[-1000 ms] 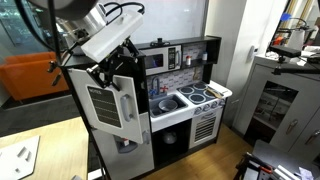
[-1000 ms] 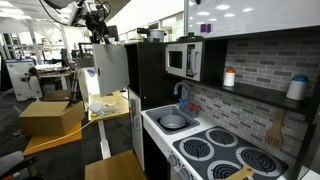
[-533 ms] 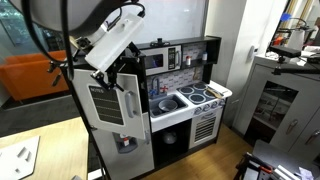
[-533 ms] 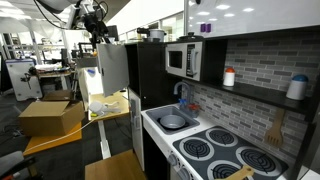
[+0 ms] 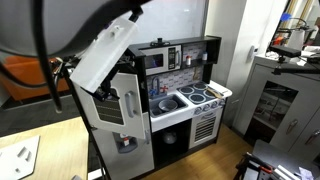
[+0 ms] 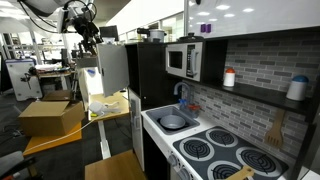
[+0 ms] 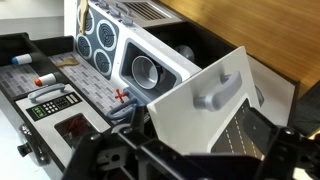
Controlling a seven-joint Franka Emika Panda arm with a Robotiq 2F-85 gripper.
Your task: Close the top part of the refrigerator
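The gripper (image 7: 190, 155) is spread wide, holding nothing — the upper door (image 7: 205, 100) stands ajar just ahead of it, its free edge clear of the fridge (image 6: 145, 75).

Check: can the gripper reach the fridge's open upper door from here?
Probably yes. In an exterior view the gripper hangs close above the open upper door, nothing visible between them, and the wrist view shows its handle unblocked.

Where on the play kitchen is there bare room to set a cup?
The shelf is bare between the red-topped jar and the white jar. The counter is crowded: the sink and burners fill it.
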